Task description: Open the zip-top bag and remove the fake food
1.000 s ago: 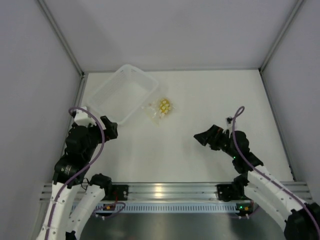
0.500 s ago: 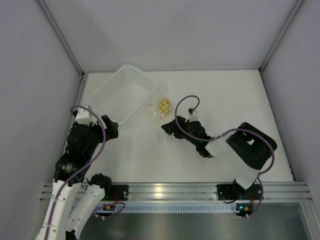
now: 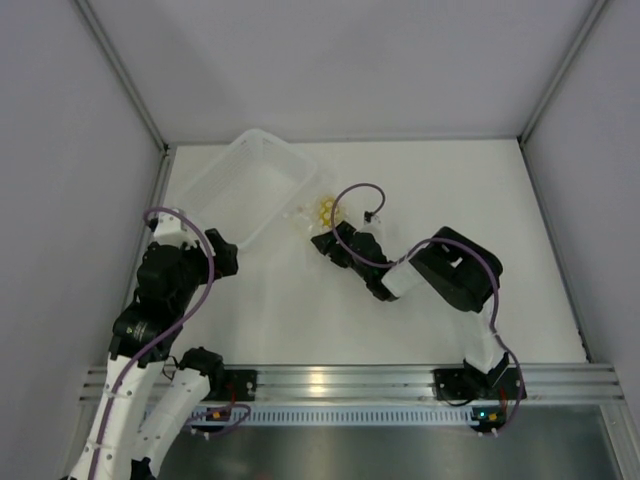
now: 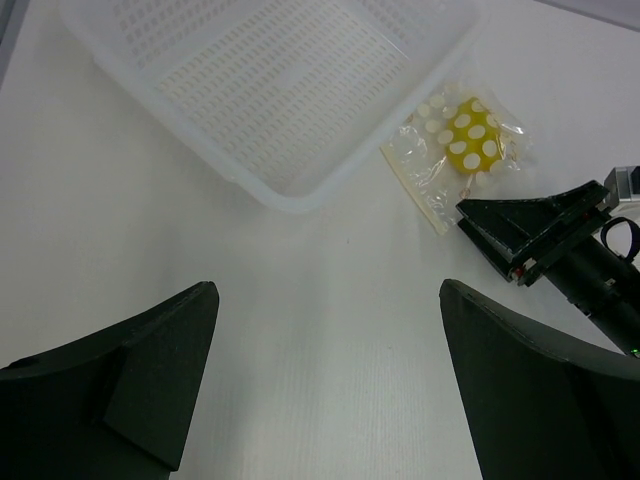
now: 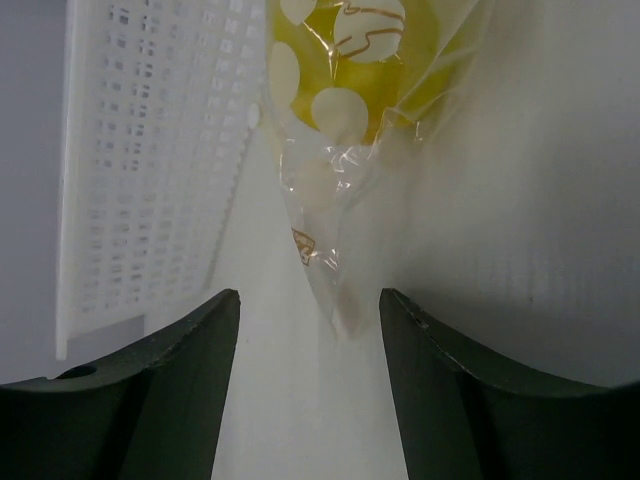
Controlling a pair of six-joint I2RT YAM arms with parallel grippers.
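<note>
Silver rail runs along the near edge of the white table, and from it we see both arms reaching in. Nearest on the left, the left gripper hangs above bare table with its black fingers spread wide and nothing between them. Its wrist camera looks across that gap toward the tray corner and the bag. The right arm folds at the elbow and stretches leftward across the middle of the table, a purple cable looping above it. This puts the right gripper at the near end of the zip-top bag. In the right wrist view we find its fingers parted, one on either side of the bag's narrow, crinkled tip. White table shows between each finger and the plastic, so they pinch nothing. The bag lies flat on the table, just beside the near right wall of the tray; we cannot tell whether the two touch. Inside the bag, toward its far end, sits the fake food, a yellow lump marked with pale round spots. The tray, translucent white and perforated, rests at an angle in the far left part of the table. Beyond it rise plain grey walls.
</note>
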